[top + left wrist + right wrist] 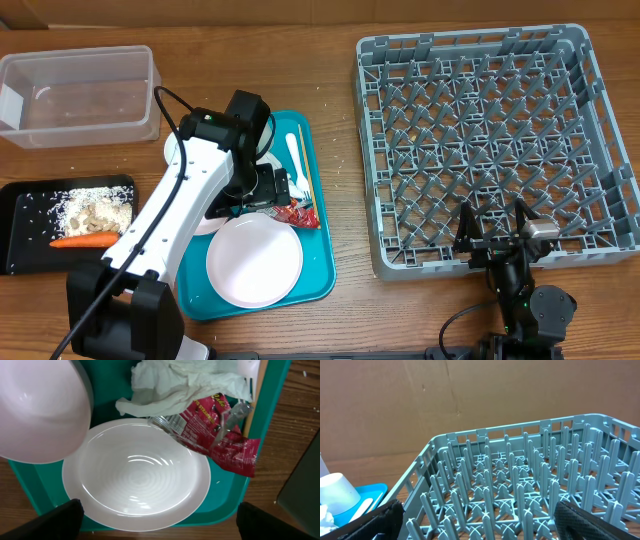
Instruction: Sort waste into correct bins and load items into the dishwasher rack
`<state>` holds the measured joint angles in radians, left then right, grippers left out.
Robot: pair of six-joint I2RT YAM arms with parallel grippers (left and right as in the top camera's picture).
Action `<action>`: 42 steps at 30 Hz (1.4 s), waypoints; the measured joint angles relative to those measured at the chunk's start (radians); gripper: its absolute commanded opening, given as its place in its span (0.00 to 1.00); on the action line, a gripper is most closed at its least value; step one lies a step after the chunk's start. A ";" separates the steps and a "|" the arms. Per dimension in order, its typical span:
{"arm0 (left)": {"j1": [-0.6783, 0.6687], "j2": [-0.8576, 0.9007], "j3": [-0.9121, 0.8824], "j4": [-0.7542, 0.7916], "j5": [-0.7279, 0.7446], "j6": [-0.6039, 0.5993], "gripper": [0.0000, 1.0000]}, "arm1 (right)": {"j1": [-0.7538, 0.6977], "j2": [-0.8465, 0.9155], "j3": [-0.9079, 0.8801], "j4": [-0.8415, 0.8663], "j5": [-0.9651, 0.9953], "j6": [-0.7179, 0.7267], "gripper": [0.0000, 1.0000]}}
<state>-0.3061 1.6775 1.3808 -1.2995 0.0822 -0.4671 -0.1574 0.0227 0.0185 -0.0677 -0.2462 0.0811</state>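
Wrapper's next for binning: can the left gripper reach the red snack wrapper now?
Probably yes: the left gripper hangs open above the tray, and most of the red wrapper lies bare; tissue only borders its upper edge.

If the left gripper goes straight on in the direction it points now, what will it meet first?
Most likely the pale pink plate on the teal tray: it lies straight ahead between the open fingers of the left gripper. The red wrapper sits off to the side. Depth is unclear.
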 measured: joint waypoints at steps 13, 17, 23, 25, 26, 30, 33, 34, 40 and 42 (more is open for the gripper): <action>-0.002 -0.015 0.000 0.002 0.047 0.037 0.97 | 0.000 0.000 0.000 0.000 0.000 0.000 1.00; -0.002 -0.031 0.000 0.053 0.123 0.074 0.98 | 0.000 0.000 0.000 0.000 0.000 0.000 1.00; -0.002 -0.139 0.000 0.093 0.204 0.114 0.99 | 0.000 0.000 0.000 0.000 0.000 0.000 1.00; -0.002 -0.191 0.000 0.092 0.211 0.124 0.99 | 0.000 0.000 0.000 0.000 0.000 0.000 1.00; -0.002 -0.213 0.001 0.091 0.210 0.127 1.00 | 0.000 0.000 0.000 0.000 0.000 0.000 1.00; -0.002 -0.291 0.002 0.057 0.164 0.128 1.00 | 0.000 0.000 0.000 0.000 0.000 0.000 1.00; -0.002 -0.311 0.005 0.003 0.078 0.096 1.00 | 0.000 0.000 0.000 0.000 0.000 0.000 1.00; -0.002 -0.312 0.005 -0.013 0.045 0.079 1.00 | 0.000 0.000 0.000 0.000 0.000 0.000 1.00; 0.001 -0.311 0.005 -0.036 -0.115 -0.014 1.00 | 0.000 0.000 0.000 0.000 0.000 0.000 1.00; 0.018 -0.311 0.005 -0.036 -0.148 -0.038 1.00 | 0.000 0.000 0.000 0.000 0.000 0.000 1.00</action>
<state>-0.2886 1.3670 1.3857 -1.3354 -0.0658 -0.5053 -0.1574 0.0227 0.0185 -0.0677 -0.2462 0.0811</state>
